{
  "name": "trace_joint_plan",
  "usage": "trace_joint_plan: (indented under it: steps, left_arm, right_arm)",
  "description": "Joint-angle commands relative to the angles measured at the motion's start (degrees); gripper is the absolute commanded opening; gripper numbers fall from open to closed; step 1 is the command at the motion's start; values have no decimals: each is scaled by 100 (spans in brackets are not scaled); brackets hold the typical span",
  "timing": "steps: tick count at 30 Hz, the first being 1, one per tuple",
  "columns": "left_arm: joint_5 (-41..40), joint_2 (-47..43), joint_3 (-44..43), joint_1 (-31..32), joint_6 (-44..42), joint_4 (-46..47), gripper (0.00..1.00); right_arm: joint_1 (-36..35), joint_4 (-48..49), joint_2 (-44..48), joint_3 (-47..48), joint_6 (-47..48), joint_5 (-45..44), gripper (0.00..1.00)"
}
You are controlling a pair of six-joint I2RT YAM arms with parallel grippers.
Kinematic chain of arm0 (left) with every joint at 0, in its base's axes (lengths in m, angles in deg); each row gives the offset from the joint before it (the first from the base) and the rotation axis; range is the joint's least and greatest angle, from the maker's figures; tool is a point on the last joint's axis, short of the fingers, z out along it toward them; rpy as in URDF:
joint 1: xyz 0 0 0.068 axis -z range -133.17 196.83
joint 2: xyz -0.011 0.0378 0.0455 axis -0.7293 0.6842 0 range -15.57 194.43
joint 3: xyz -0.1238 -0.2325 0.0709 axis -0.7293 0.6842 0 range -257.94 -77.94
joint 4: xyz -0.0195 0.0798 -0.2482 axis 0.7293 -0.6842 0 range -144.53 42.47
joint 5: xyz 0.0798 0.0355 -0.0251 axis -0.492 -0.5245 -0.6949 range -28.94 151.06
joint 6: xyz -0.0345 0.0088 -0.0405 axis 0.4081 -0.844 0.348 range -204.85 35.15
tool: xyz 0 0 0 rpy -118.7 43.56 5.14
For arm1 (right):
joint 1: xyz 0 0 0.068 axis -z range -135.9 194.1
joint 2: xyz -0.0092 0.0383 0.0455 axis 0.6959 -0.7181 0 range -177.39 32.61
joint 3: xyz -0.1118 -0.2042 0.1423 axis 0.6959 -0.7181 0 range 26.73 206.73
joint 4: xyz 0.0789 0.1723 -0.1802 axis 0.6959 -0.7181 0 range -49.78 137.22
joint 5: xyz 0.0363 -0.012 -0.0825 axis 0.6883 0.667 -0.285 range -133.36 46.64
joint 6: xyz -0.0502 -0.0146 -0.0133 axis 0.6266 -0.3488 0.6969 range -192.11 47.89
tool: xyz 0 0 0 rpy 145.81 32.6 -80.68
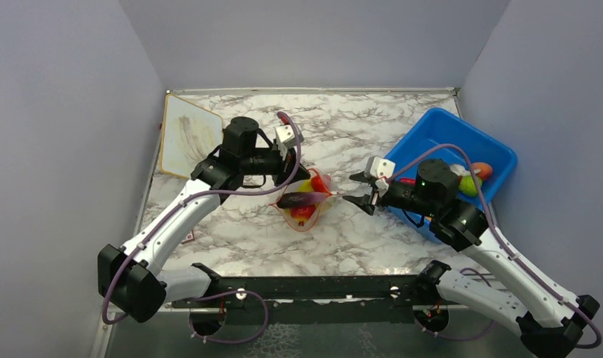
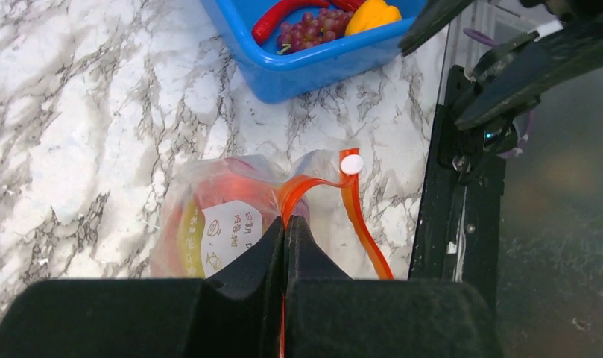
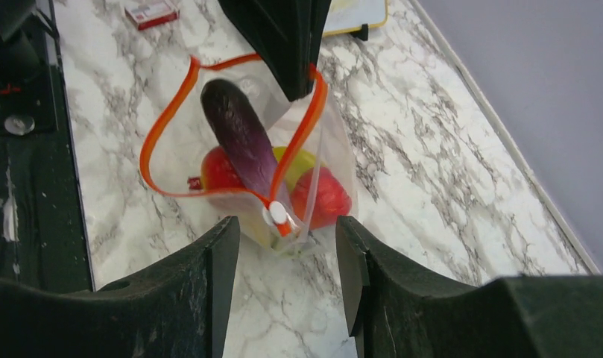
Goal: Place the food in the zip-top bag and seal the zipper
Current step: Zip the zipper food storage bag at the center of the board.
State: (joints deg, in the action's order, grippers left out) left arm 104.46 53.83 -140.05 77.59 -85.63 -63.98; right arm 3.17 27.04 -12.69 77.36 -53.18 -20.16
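Pinching the zipper [image 2: 292, 198] at the far edge of the zip-top bag [image 2: 209, 201], my left gripper [image 2: 285, 224] has its fingers pressed together on the orange-red strip. I see the bag at mid-table, mouth gaping, with the purple eggplant [image 3: 242, 134] poking out above a red fruit [image 3: 218, 168]. My right gripper [image 3: 287, 231] hovers just right of it, fingers spread and empty. Chili [image 2: 283, 13] and grapes [image 2: 309, 30] lie in the blue bin [image 2: 313, 67], far right.
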Motion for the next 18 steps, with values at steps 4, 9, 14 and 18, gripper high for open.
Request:
trace_joint_plan:
  steps: [4,9,14,18]
  left_arm:
    - [568,-349,-130,0,-1005,9,0]
    - [554,-297,-118,1,-918,-7,0]
    - [506,-326,-45,0,-914,-18,0]
    - [513,-340,4,1,-942,-19,0]
  right_arm:
    - [-38,-21,12,-657,990,465,49]
    - [-38,1278,23,-1577,1084,845,48]
    - [-38,2260,19,-1983,1236,968,48]
    - [-38,2308,-176,-1890,1355,1019,47]
